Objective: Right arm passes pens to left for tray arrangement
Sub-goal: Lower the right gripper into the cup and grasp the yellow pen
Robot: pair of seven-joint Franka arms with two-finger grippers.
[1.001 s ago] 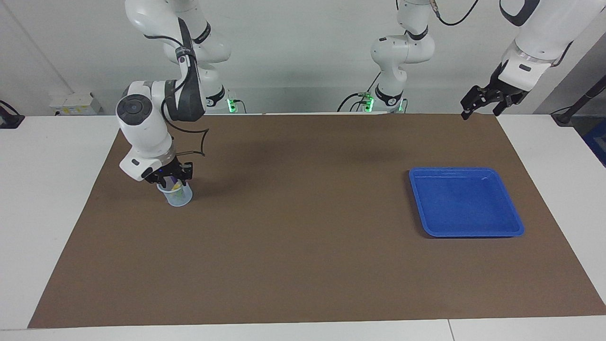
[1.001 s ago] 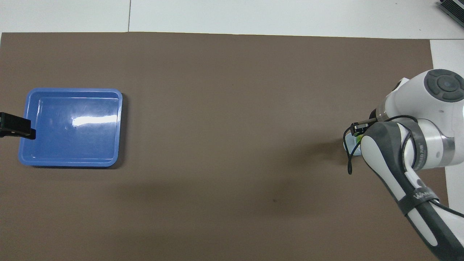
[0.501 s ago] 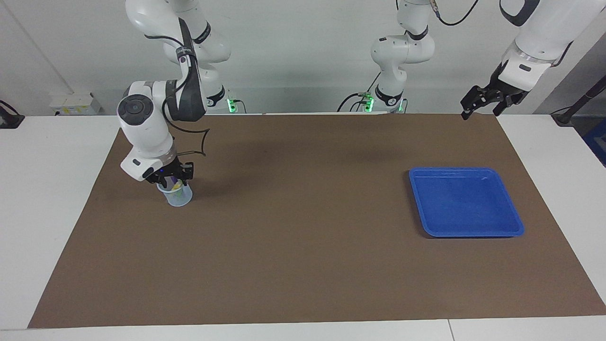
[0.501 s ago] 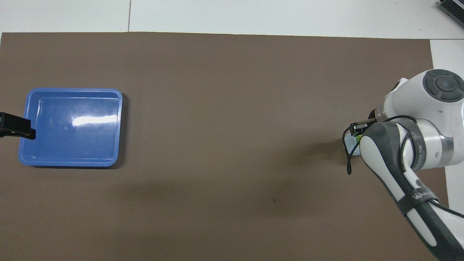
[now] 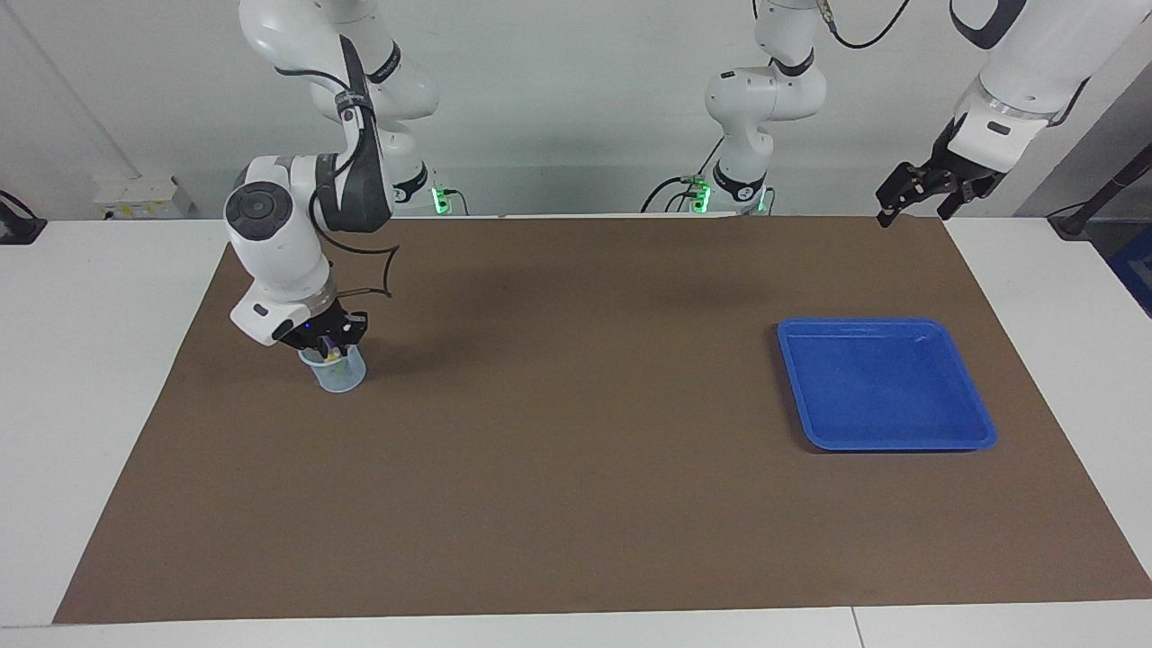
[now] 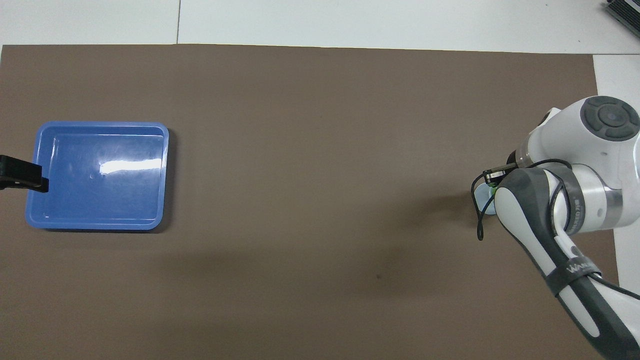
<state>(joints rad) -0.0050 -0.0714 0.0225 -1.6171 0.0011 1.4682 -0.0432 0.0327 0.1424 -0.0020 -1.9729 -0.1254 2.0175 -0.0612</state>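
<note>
The pens stand in a small translucent pale-blue cup at the right arm's end of the table. I make out purple and yellow-green among them. My right gripper is down at the cup's mouth among the pen tops. In the overhead view the right arm covers most of the cup, and a bit of green pen shows. The blue tray lies bare at the left arm's end, also in the overhead view. My left gripper waits open in the air above the tray's outer end.
A brown mat covers most of the white table. In the overhead view the left gripper's black tip overlaps the tray's outer edge. The arms' bases with green lights stand at the robots' edge of the table.
The right wrist has shifted slightly at the cup's mouth. The left arm, the tray and the cup have not moved.
</note>
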